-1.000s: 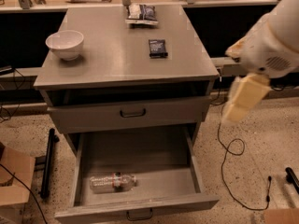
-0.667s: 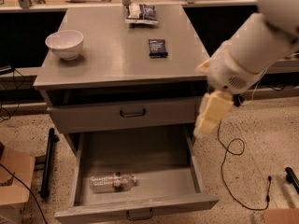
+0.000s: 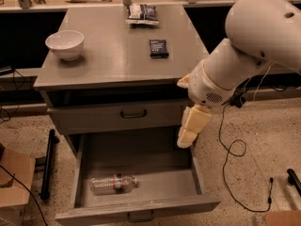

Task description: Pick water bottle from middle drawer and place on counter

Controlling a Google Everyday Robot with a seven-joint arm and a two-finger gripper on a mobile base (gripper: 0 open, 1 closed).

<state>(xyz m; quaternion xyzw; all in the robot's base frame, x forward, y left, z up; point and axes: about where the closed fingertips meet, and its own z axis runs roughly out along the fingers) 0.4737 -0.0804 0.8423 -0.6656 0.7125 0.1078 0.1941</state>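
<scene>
Counter (image 3: pixel 113 55): flat grey brushed metal, rectangular, top of the cabinet.
Middle drawer (image 3: pixel 141 206): grey metal, pulled open, flat tray floor, low walls, small dark handle on its front.
Water bottle (image 3: pixel 113 183): clear ribbed plastic with a pale label band, lying on its side on the drawer floor, near the front, picture-left half.
Gripper (image 3: pixel 184 140): pale cream and blocky, on a rounded white arm (image 3: pixel 244 46), hanging over the drawer's picture-right back corner.
Grip state: open.
Bottle vs gripper: bottle lower and picture-left, well apart, no contact.
Upper drawer front (image 3: pixel 94 119): grey, shut, dark bar handle.
Counts: 1 bottle, 1 round white bowl (image 3: pixel 65 44), 1 dark flat packet (image 3: pixel 159 48), 1 crinkly snack bag (image 3: pixel 142 13), 2 drawers.
Floor: speckled, with 1 thin black looping cable (image 3: pixel 230 149).
</scene>
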